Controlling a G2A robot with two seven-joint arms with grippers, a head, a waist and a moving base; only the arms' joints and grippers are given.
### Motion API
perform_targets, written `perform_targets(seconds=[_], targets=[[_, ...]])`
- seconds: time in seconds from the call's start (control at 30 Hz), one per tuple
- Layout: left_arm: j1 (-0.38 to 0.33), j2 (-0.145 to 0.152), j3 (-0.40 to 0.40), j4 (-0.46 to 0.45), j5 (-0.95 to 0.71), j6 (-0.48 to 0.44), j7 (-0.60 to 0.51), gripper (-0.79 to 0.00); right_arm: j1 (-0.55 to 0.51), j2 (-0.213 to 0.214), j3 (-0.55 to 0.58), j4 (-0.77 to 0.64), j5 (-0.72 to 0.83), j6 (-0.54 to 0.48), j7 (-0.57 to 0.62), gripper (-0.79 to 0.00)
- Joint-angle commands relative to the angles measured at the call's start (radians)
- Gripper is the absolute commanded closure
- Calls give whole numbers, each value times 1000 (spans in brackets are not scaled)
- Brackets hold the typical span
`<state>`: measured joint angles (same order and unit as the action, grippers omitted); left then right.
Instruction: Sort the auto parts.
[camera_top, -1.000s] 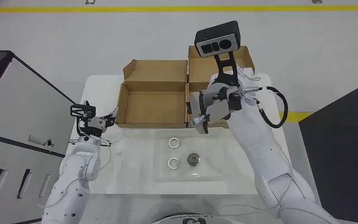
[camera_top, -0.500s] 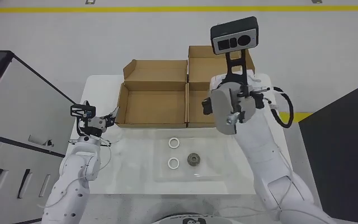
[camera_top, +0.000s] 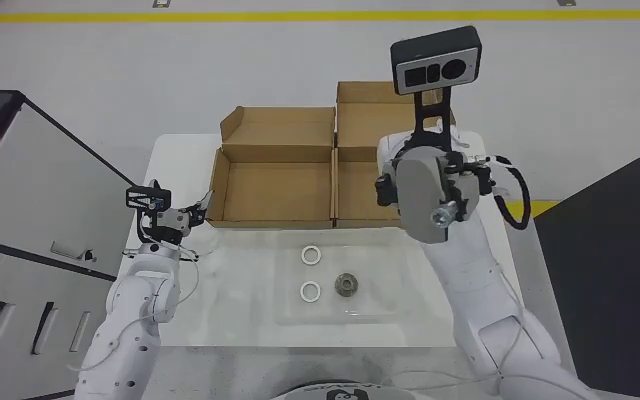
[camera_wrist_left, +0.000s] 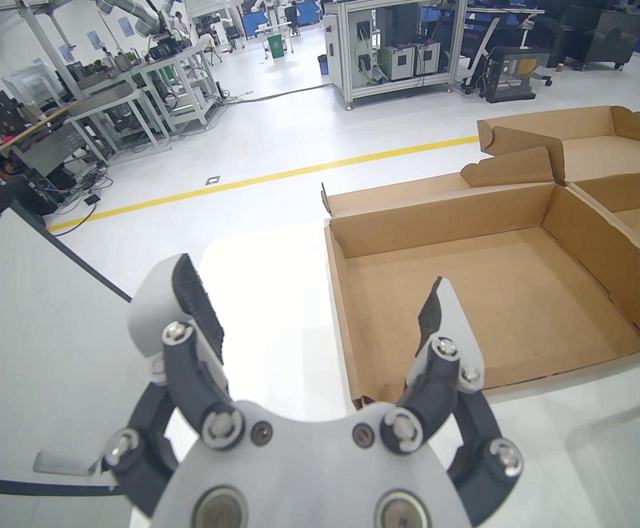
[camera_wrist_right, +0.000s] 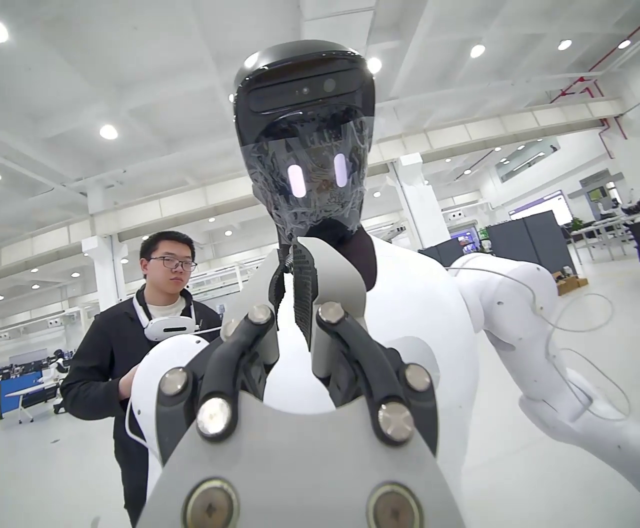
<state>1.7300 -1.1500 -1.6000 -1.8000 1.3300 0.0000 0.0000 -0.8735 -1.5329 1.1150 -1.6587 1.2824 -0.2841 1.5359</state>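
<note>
Nearest on the white bench (camera_top: 240, 300) lies what looks like a shallow clear tray (camera_top: 400, 300), glossy and stiff, though its edges are hard to make out. On it rest the three parts. The near ring (camera_top: 311, 292) is a flat, pale washer shape, and the dark disc (camera_top: 346, 285) sits just beside it to the right, round, metallic grey, with a raised centre. The far ring (camera_top: 312, 256), alike in shape and colour to the near one, lies a little beyond, apart from both. At the bench's left edge the left gripper (camera_wrist_left: 312, 275) hovers near the closest corner of the left box (camera_top: 275, 195). Its jaws are released and spread wide, each a smooth white shell faced with a black ribbed pad. Beyond the parts, that box and the right box (camera_top: 352, 195) stand side by side with walls touching. Both are shallow, matt brown cardboard, square-cornered, with lids open at the far side. The right gripper (camera_wrist_right: 295, 250) is raised above the near wall of the right box, turned away from the bench. Its jaws are clenched pad to pad, ribbed black faces pressed together between white shells, on dark linkage bars with round steel bolts. Farthest off, a yellow line (camera_top: 300, 16) crosses the pale, smooth floor (camera_top: 120, 80).
</note>
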Motion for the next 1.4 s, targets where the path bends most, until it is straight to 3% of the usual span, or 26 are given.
perform_targets(seconds=[0.0,0.97,1.37], targets=[[0,0,0,0,0,0,0,-785,1,2,-1,1,-11,0,0,0],[0,0,0,0,0,0,0,-785,-5,8,-3,-16,-38,8,-18,0],[0,0,0,0,0,0,0,-785,-32,85,244,-100,-478,355,-124,0]])
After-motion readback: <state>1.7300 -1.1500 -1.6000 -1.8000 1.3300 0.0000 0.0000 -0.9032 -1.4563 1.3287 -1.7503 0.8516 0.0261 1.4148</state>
